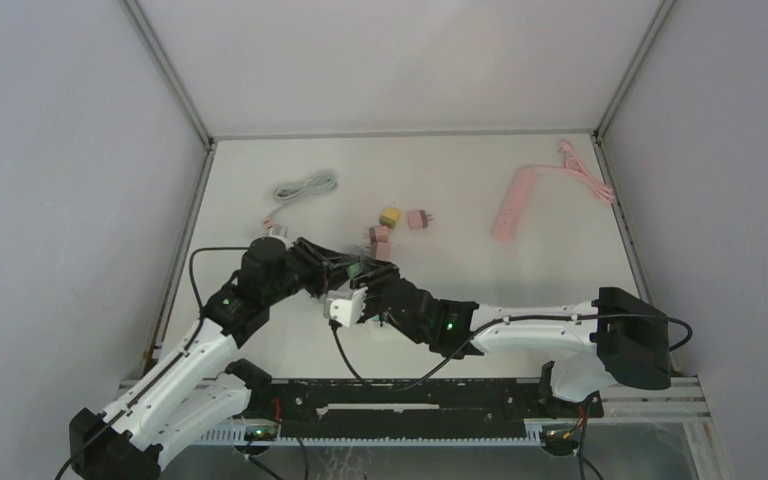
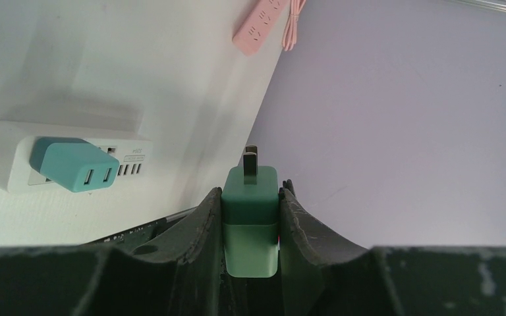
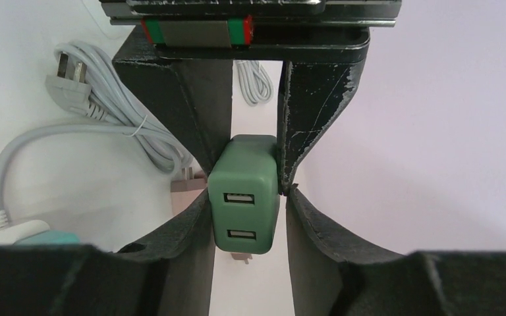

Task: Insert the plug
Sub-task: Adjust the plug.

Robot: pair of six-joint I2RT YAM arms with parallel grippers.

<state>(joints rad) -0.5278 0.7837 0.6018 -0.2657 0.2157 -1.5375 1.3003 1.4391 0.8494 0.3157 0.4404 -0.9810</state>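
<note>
Top view: both arms are meeting just left of centre frame. The left hand (image 1: 352, 266) and right hand (image 1: 368, 288) are facing each other over the green plug (image 1: 358, 270), with the white power strip (image 1: 343, 311) lying on the counter (image 1: 460, 170) just below them. A pink power strip (image 1: 517, 203) is sitting upper right, a coiled grey cable (image 1: 305, 188) upper left, and small yellow and pink adapters mid-frame. Left wrist view: the left hand (image 2: 250, 201) is clamping the green plug (image 2: 250, 214) by its sides at bottom centre, prongs (image 2: 251, 158) pointing up-frame. The white power strip (image 2: 3, 141) is lying at left with a teal charger (image 2: 72, 164) plugged into it, well apart from the green plug. Right wrist view: the green plug (image 3: 245, 194) is showing its two USB ports at centre. The right hand (image 3: 245, 197) has its fingers around the plug, with a gap at its right flank, and the left hand's fingers (image 3: 197, 105) are gripping it from the top of the frame. The plug is being held off the counter, not in any socket.
</note>
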